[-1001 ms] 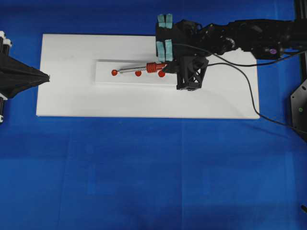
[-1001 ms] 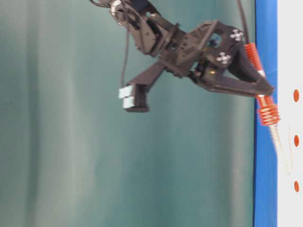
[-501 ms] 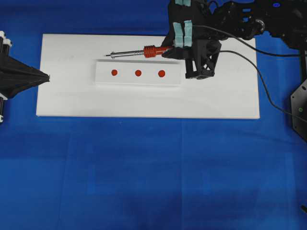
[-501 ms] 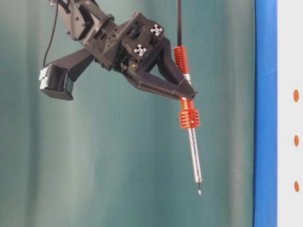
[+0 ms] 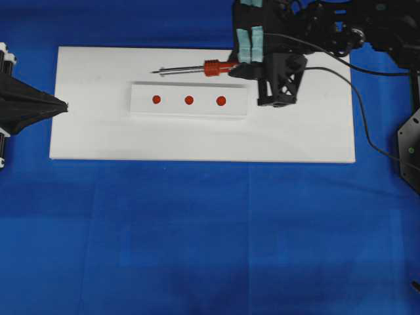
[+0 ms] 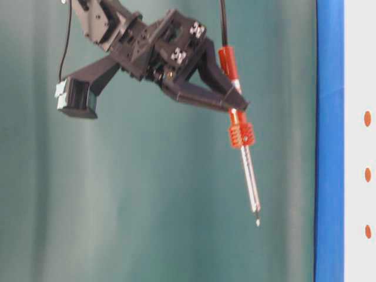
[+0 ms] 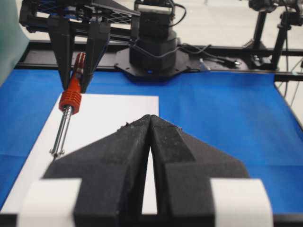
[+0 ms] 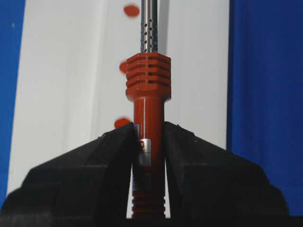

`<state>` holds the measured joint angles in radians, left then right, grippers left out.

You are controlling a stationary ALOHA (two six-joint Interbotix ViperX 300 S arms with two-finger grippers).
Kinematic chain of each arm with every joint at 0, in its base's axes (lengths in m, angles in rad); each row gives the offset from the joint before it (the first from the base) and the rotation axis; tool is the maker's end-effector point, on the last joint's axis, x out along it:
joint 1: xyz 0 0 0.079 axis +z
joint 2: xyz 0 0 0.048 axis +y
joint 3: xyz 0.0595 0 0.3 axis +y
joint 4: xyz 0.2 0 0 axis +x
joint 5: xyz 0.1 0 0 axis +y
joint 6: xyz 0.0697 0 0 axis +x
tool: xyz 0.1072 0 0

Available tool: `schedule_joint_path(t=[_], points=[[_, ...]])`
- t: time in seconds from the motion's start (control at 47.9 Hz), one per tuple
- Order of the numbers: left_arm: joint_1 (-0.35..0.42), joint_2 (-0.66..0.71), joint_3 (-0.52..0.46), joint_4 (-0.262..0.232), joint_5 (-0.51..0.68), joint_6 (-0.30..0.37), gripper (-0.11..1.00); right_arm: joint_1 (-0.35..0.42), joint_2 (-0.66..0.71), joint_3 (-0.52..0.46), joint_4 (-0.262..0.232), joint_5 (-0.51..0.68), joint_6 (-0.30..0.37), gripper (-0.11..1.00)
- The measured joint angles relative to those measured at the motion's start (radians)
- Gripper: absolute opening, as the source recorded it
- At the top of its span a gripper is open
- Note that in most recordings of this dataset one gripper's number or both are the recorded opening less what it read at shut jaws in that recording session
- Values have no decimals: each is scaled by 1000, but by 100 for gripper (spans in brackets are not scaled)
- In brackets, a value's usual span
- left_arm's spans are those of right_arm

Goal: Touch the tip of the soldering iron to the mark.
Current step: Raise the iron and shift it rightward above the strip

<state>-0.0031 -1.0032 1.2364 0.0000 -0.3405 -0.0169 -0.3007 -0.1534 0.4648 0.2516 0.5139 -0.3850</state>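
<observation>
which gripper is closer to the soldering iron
Right. The right gripper is clamped on the soldering iron handle; the left gripper sits shut at the white board's far left edge.

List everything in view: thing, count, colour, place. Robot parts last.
cloth: one, blue, covers the table
board: one, white, on the cloth
plate: one, white, raised on the board's middle
marks: three, red, in a row on the plate
soldering iron: one, red handle, silver shaft, held above the board behind the plate
cord: one, black, trailing right
left claw: one, black, shut, at the board's left edge
right claw: one, black, shut on the iron's handle
</observation>
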Motion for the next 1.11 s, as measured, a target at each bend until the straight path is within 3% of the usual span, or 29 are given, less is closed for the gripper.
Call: schedule_joint_path(t=[0.355,0.542,1.106], points=[[0,0,0,0,-6,0,0,-8,-135,138,-55,5,103,6],[0,0,0,0,-6,0,0,-8,-166,166,-80,41,143,6],[0,2,0,0,-9,0,0,-8,-166,169,-86,48,146,6]])
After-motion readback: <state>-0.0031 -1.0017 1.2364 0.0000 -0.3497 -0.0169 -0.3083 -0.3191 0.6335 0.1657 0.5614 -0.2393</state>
